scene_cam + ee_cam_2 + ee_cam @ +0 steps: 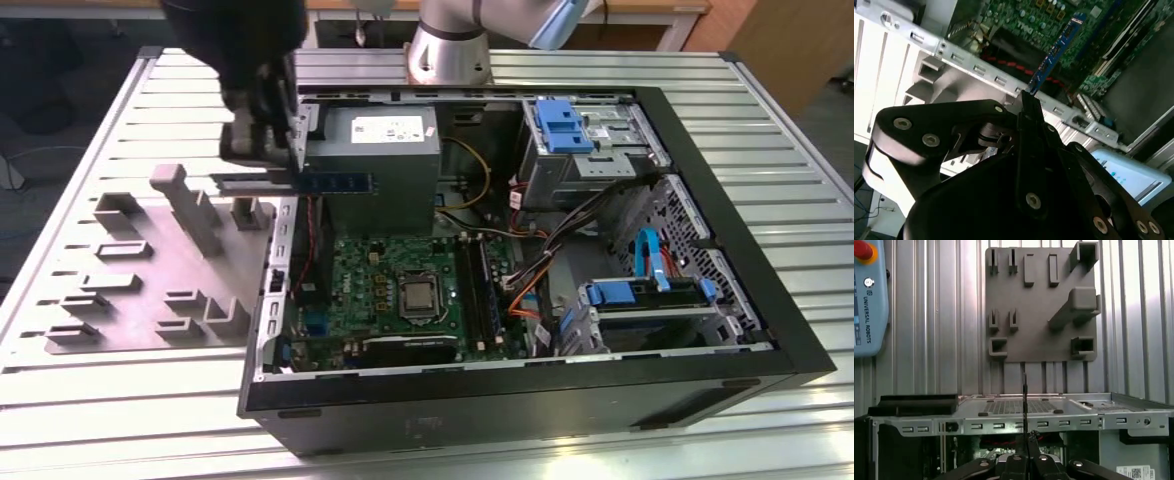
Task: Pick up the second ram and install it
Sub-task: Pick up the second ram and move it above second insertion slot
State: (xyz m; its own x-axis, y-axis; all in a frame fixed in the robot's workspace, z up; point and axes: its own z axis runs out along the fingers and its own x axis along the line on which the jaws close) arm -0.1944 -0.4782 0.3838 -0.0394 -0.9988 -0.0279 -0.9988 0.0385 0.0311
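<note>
**Claw status: second ram gripped at the case wall**

The worktop (761,100) is a bed of ribbed, pale metal slats. On it lies an open computer case (534,405), a black rectangular shell with grey sheet-metal inner walls.

Beside the case, at the exterior view's left, sits the holder plate (134,300). It is a flat matt-grey moulding with upright blocks and pockets. In the first wrist view the same plate (1039,335) lies beyond the case wall.

Inside the case, a boxy grey power-supply box (380,150) fills one corner. The green motherboard (380,275) lies flat next to it, studded with small components.

My claw (263,165) is a black linkage with bolted joints. It is closed tight on the middle of the second ram (334,182), a thin, flat blue-green strip.

In the exterior view the stick hangs level across the case wall. One end is in front of the power-supply box, apart from the motherboard. In the second wrist view the ram (1056,47) juts out from my fingertips (1029,107) with the motherboard behind it. In the first wrist view I see it edge-on as a thin dark line (1025,405).
</note>
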